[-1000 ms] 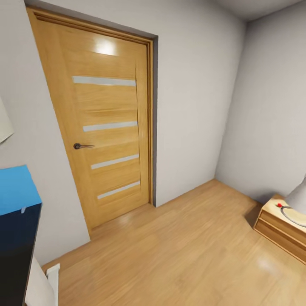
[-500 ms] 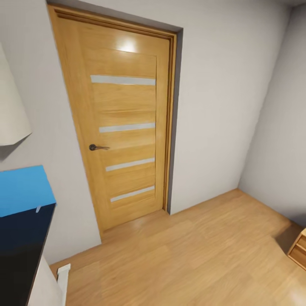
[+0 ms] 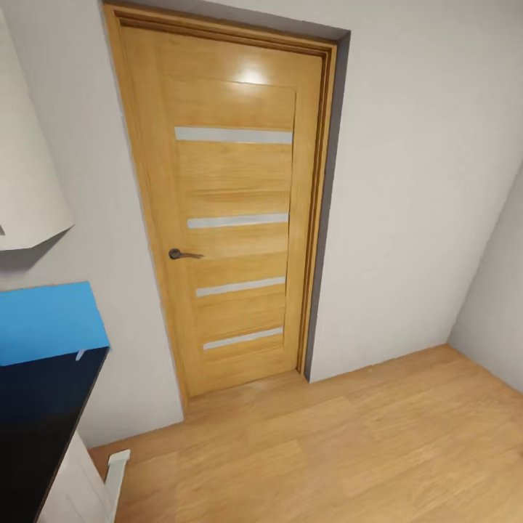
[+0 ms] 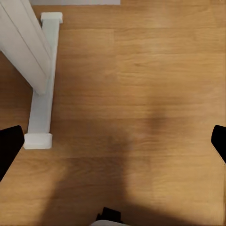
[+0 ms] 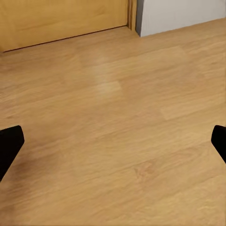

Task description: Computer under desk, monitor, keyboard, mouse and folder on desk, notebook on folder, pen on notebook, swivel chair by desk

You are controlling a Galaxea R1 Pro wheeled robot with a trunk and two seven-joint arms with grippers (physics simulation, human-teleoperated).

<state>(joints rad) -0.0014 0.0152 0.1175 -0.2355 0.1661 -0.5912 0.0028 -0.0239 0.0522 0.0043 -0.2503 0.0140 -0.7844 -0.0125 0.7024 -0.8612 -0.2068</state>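
Room: bedroom, head cam faces light wood door [image 3: 232,218] w/ dark lever handle [image 3: 183,254]; pale grey walls, oak plank floor [image 3: 349,443].
Folder: not seen; bright blue panel [image 3: 47,323] at far left of head view stands upright along the back of the glossy black tabletop [image 3: 36,414] — so can't tell if the folder is already off the chair.
Other task things: a white slanted surface [image 3: 25,181] above the blue panel; could be the monitor's back, can't tell.
Desk leg: white leg w/ flat foot [image 4: 41,103] on the floor, seen by the left wrist cam.
Left hand: [image 4: 113,141] fingertips [image 4: 9,146] dark at both frame edges, spread wide, nothing between — open, hanging over bare floor just beside the desk foot.
Right hand: [image 5: 113,143] fingertips [image 5: 9,146] likewise wide apart, empty, over floor near the door's bottom edge [image 5: 61,21].
Key relation: tabletop + blue panel lie to the robot's left; left arm is the nearer one, right arm is on the door side, well apart from the desk.
Step (judgement): in transit/turning, no grasp under way.
Next (judgement): base has to swing left to bring the tabletop into view before any reach.
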